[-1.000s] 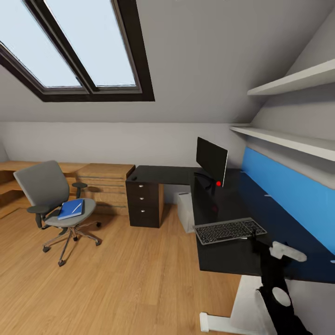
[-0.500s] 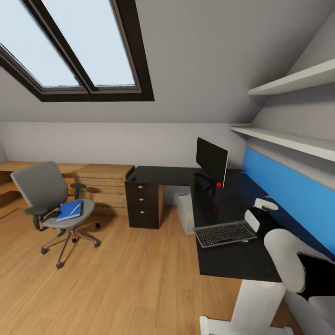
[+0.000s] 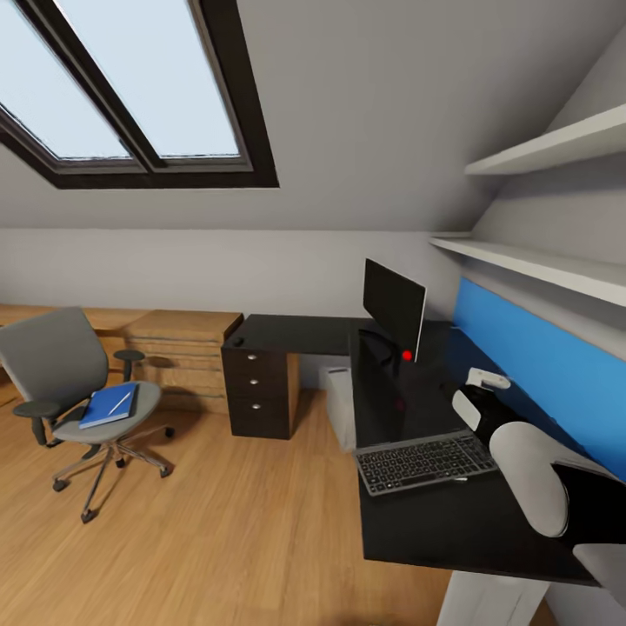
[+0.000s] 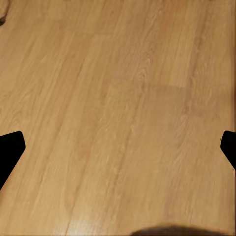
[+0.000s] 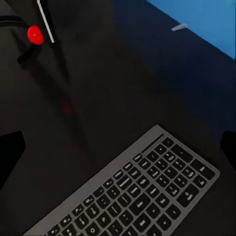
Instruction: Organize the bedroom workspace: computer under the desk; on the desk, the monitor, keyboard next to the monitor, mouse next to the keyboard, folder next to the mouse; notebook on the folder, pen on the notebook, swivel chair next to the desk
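Step in hand: keyboard (image 3: 426,462) placement looks done; it lies flat on the surface (image 3: 469,522), near of the monitor (image 3: 393,305). I judge the right arm is finishing over it, with nothing carried.
Right gripper (image 5: 118,142): the two dark fingertips sit at opposite edges of the right wrist view, spread wide, nothing between them; it hangs above the far end of the keyboard, not touching it as far as I can tell.
Left gripper (image 4: 118,142): fingertips likewise wide apart, empty, pointing at bare plank floor (image 4: 123,98).
Monitor: upright at the corner of the L-shaped surface, red dot at its lower edge.
Computer (image 3: 339,404): pale box under the surface, right of the black drawer unit (image 3: 258,391); already where it belongs.
Mouse (image 3: 237,342): probably the small dark lump on the far left end of the surface, well apart from the keyboard; too small to be sure.
Swivel chair (image 3: 74,391): stands at left on the floor, well apart from the surface.
Folder (image 3: 109,405): blue, on the chair seat, with the pen (image 3: 120,402) lying on it; the notebook is not made out.
Next move, by my judgement: fetch the mouse to the keyboard's side, or drive left to the chair for the folder; either needs the base repositioned.
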Available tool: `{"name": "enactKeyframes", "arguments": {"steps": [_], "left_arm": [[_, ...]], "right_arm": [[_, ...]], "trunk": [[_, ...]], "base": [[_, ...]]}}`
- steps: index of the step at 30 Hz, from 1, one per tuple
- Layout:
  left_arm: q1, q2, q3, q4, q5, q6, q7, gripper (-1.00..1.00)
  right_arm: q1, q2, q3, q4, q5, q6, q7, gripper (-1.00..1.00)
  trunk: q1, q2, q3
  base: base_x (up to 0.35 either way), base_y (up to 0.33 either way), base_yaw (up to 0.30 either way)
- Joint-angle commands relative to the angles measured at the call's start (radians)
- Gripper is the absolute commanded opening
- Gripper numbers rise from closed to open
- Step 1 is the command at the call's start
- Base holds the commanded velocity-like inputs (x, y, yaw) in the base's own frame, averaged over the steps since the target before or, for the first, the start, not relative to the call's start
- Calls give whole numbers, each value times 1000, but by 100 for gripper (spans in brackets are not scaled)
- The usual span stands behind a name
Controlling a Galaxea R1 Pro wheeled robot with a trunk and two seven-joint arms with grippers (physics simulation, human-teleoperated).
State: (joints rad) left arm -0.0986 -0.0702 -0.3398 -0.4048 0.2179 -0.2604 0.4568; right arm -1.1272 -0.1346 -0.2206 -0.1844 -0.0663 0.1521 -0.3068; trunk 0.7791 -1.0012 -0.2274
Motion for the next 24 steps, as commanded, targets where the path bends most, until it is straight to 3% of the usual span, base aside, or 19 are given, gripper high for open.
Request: {"name": "enactKeyframes", "arguments": {"steps": [1, 5, 6, 7, 12, 15, 21, 22, 24], "left_arm": [[-1, 1, -9, 0, 10, -5, 7, 100], [-1, 1, -8, -1, 11, -5, 7, 100], [-1, 4, -7, -2, 11, -6, 8, 100], [-1, 4, -7, -3, 11, -7, 9, 100], [-1, 17, -6, -5, 13, -59, 9, 100], [-1, 23, -3, -16, 16, -130, 6, 100], [-1, 53, 11, -130, 39, -207, 3, 100], [-1, 85, 14, -238, 82, -215, 1, 100], [12, 111, 14, -325, 121, -210, 1, 100]], "right_arm": [[0, 0, 4, -2, -3, 6, -3, 100], [0, -1, 5, 0, 26, 6, -3, 100], [1, -2, 6, 4, 81, 7, -1, 100], [1, -2, 5, 5, 90, 7, 0, 100], [1, -14, 5, 8, 117, 35, 23, 100], [1, -27, 4, 10, 122, 83, 60, 100], [1, -47, 4, 11, 124, 126, 104, 100], [1, -50, 4, 11, 124, 132, 110, 100], [1, -50, 4, 11, 125, 133, 112, 100]], "trunk": [[1, -1, -1], [1, -1, -1], [1, -1, -1], [1, -1, -1], [1, -1, -1], [1, -1, -1], [1, -1, -1], [1, -1, -1], [1, -1, -1]], "base": [[269, -227, 0], [268, -230, 0], [215, -195, 0], [183, -166, 0], [89, -81, 0], [28, -25, 0], [7, -7, 0], [1, -1, 0], [0, 0, 0]]}}
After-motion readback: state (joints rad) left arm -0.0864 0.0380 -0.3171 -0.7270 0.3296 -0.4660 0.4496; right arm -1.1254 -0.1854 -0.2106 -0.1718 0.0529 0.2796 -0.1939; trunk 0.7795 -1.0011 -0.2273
